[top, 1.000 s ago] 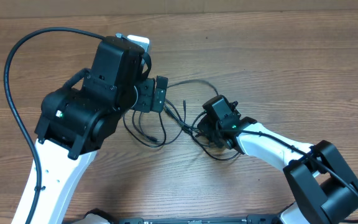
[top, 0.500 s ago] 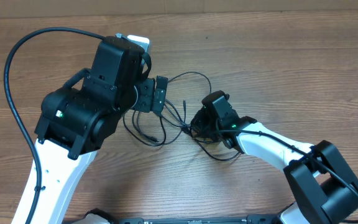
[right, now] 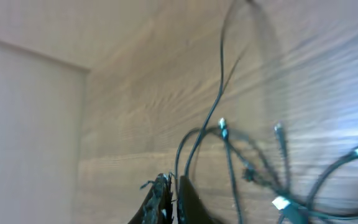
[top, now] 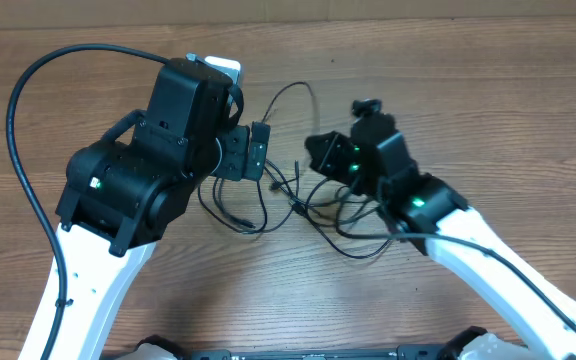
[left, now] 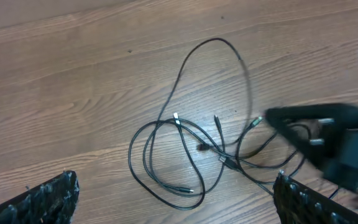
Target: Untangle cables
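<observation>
It looks like a robotics lab bench: two white-and-black arms (top: 98, 250) reach over a wood-grain table (top: 528, 110) lying under the left claw (top: 258, 150) and right claw (top: 320, 152); a plain beige board (top: 418, 8) stands beyond them.

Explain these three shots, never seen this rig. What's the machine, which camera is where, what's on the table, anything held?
Two robot arms, black and white, work at a brown wooden table: the left arm and the right arm. The overhead picture looks down from a fixed camera; the other two come from cameras on each wrist, looking along that arm's own pincer. On the table lies a loose tangle of thin black cables with small silver plugs. The left pincer is wide open above the tangle, holding nothing. The right pincer is shut; that view is blurred, so whether it is pinching a strand, and which, is unclear.
</observation>
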